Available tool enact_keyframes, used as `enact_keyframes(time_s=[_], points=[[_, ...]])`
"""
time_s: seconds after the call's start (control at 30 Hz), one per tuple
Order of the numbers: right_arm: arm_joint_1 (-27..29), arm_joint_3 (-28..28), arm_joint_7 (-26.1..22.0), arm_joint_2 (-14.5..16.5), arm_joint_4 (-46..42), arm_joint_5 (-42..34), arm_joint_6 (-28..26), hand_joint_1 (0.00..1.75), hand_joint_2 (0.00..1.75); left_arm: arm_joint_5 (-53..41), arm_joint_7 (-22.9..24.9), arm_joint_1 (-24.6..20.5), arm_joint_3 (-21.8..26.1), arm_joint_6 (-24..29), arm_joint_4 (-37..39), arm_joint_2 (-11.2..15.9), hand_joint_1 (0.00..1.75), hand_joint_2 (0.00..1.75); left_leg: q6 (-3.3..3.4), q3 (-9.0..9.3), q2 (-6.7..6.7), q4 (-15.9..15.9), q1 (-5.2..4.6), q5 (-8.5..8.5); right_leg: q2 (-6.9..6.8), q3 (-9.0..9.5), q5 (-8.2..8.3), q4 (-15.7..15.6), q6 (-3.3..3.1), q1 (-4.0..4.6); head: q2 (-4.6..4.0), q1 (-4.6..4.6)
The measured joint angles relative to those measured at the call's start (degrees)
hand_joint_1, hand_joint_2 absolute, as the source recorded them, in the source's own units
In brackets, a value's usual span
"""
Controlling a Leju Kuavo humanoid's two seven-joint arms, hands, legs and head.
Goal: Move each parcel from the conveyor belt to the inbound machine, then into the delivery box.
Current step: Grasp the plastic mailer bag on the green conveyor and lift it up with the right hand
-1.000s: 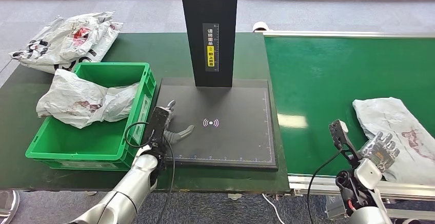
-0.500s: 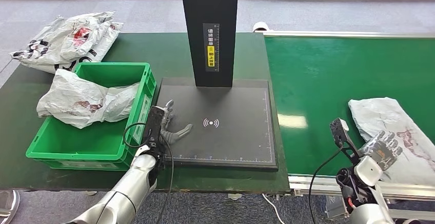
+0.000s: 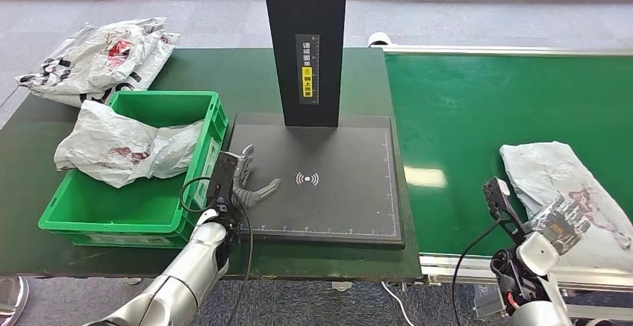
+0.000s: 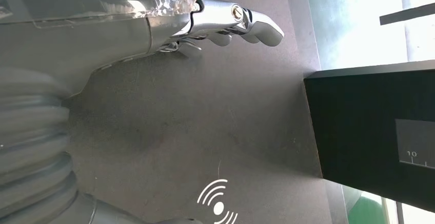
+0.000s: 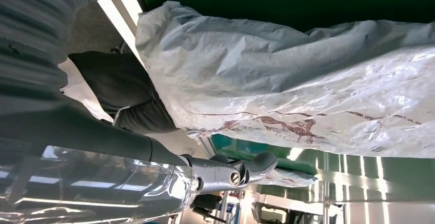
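Observation:
A grey plastic parcel (image 3: 554, 180) (image 5: 308, 80) with red print lies on the green conveyor belt (image 3: 478, 117) near its front right edge. My right hand (image 3: 565, 222) (image 5: 225, 172) hovers at the parcel's near end, fingers spread and holding nothing. My left hand (image 3: 242, 180) (image 4: 215, 24) rests open on the left edge of the inbound machine's black pad (image 3: 336, 192) (image 4: 179, 131), beside the green delivery box (image 3: 195, 192). One crumpled parcel (image 3: 112, 147) lies in that box, hanging over its left rim.
The machine's black post (image 3: 304, 42) (image 4: 374, 126) rises at the back of the pad. A pile of parcels (image 3: 97, 57) lies on the dark green table (image 3: 224, 72) at the back left. The belt's metal rail (image 3: 463, 266) runs along its front edge.
The parcel on the belt has drifted left toward the machine. My right hand has moved slightly to the right. My left hand has stayed in place.

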Motion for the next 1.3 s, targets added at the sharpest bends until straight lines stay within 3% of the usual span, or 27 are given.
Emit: enact_keyframes(time_s=[0.3, 0.57, 0.63, 0.7, 0.77, 1.17, 1.3], points=[[0.77, -1.53, -1.16, 0.00, 0.00, -1.95, 1.25, 0.00, 1.75, 0.12, 0.22, -0.17, 0.00, 0.64, -0.03, 0.04, 0.00, 1.75, 0.01, 0.00, -0.02, 0.00, 0.00, 0.00, -0.02, 0.02, 0.00, 0.00, 0.00, 0.00, -0.01, 0.00], [0.89, -6.55, -7.43, -0.50, 0.00, -11.40, 13.29, 0.00, 1.75, 0.13, 0.13, -0.28, 0.00, 0.54, 0.06, 0.34, 0.00, 1.75, 0.02, 0.17, 0.01, 0.00, 0.01, -0.01, 0.01, 0.19, 0.00, -0.03, 0.00, 0.04, -0.01, -0.01], [0.80, -7.55, -8.05, -1.18, 0.00, -12.88, 16.82, 0.61, 1.75, 0.19, 0.03, -0.29, 0.00, 0.40, 0.20, 0.44, 0.00, 1.75, 0.04, 0.23, 0.01, 0.00, 0.01, -0.01, 0.00, 0.29, -0.01, -0.06, 0.02, 0.04, -0.02, -0.01], [0.78, -8.21, -8.25, -1.72, 0.00, -13.51, 18.58, 1.48, 1.75, 0.26, -0.10, -0.29, 0.00, 0.33, 0.33, 0.55, 0.00, 1.75, 0.08, 0.27, -0.01, 0.01, 0.01, 0.00, -0.03, 0.37, 0.00, -0.09, 0.07, 0.02, -0.01, -0.01], [0.85, -8.63, -8.20, -2.03, 0.01, -13.70, 19.24, 1.75, 1.75, 0.29, -0.21, -0.29, 0.00, 0.32, 0.42, 0.65, 0.00, 1.75, 0.15, 0.27, -0.07, 0.02, 0.01, 0.05, -0.13, 0.40, 0.03, -0.11, 0.13, -0.02, -0.01, -0.01], [0.63, -9.60, -10.02, -4.11, 0.01, -14.71, 18.83, 1.75, 1.75, 0.44, -0.64, -0.29, 0.03, 0.37, 0.65, 0.98, 0.00, 1.75, 0.32, 0.27, -0.30, 0.04, 0.00, 0.10, -0.39, 0.58, 0.07, -0.23, 0.21, -0.06, 0.00, -0.01], [0.81, -9.61, -14.73, -3.74, -0.72, -17.52, 16.25, 1.75, 1.75, 0.08, -0.78, -0.28, 0.10, 1.41, 0.61, 1.26, 0.00, 1.75, 0.31, 0.21, -0.29, 0.03, 0.00, 0.09, -0.41, 0.55, 0.07, -0.19, 0.21, -0.06, -0.01, 0.00]])
